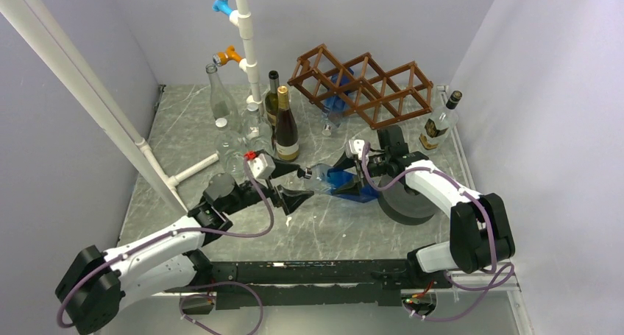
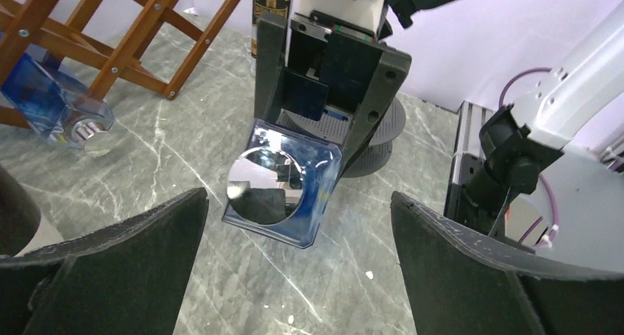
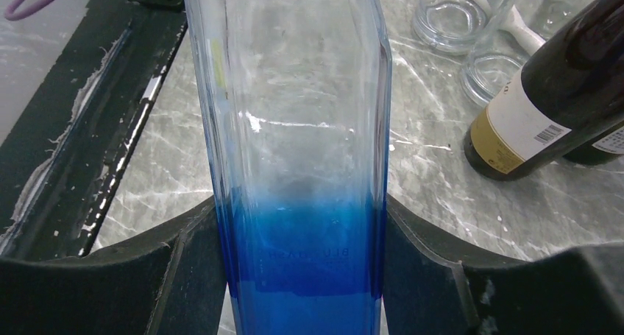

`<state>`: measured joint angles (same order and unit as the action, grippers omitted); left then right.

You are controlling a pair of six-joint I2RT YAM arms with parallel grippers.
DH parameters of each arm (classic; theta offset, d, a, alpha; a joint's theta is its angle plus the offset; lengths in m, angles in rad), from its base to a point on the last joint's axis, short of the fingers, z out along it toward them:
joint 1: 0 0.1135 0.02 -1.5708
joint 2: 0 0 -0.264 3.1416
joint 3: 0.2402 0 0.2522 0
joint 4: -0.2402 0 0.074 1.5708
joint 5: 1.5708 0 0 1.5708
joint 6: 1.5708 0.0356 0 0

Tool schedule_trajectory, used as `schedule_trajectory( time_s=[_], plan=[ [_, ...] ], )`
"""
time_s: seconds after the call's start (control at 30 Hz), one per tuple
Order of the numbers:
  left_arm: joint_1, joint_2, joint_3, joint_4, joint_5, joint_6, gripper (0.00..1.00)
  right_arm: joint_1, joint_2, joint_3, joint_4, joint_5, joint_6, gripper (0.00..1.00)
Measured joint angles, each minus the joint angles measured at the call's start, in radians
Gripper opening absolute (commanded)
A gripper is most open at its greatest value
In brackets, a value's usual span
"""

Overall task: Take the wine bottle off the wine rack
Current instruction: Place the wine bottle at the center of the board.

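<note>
- Left gripper (image 1: 294, 196): jaws spread wide, facing the capped end of the wine bottle (image 1: 332, 180), close to it but apart.
- 2 dark bottles (image 1: 284, 125) stand upright on the surface (image 1: 331, 232) behind that gripper.
- The wine bottle, square glass shading from clear to blue, is held roughly level in mid-surface, well apart from the wine rack (image 1: 368, 85).
- Right gripper (image 1: 355, 179): jaws pinching the bottle's blue lower part.
- The rack sits at the back, with 1 blue bottle (image 1: 340, 93) in a cell.

I can read no words. Faint lettering low on the blue bottle (image 3: 302, 258) is illegible. The dark bottle (image 3: 585, 48), upper right, carries a cream label (image 3: 519, 132) showing only a barcode.
</note>
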<state>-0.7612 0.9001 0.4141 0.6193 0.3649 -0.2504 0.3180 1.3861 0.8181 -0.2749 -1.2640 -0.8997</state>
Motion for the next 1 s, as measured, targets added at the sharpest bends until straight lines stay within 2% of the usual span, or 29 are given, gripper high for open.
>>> schedule_trajectory(
  time_s=[0.23, 0.47, 0.67, 1.0],
  plan=[
    [-0.064, 0.132, 0.000, 0.098, -0.028, 0.111, 0.99, -0.010, 0.000, 0.001, 0.008, -0.037, 0.036, 0.01],
    [-0.070, 0.254, -0.002, 0.330, -0.021, 0.132, 1.00, -0.019, 0.000, 0.036, -0.064, -0.104, -0.004, 0.01],
    [-0.074, 0.389, -0.002, 0.508, 0.028, 0.107, 0.98, -0.024, 0.043, 0.145, -0.311, -0.151, -0.218, 0.01],
    [-0.093, 0.477, 0.021, 0.646, 0.061, 0.071, 0.97, -0.034, 0.222, 0.320, -0.826, -0.211, -0.728, 0.01]
  ],
)
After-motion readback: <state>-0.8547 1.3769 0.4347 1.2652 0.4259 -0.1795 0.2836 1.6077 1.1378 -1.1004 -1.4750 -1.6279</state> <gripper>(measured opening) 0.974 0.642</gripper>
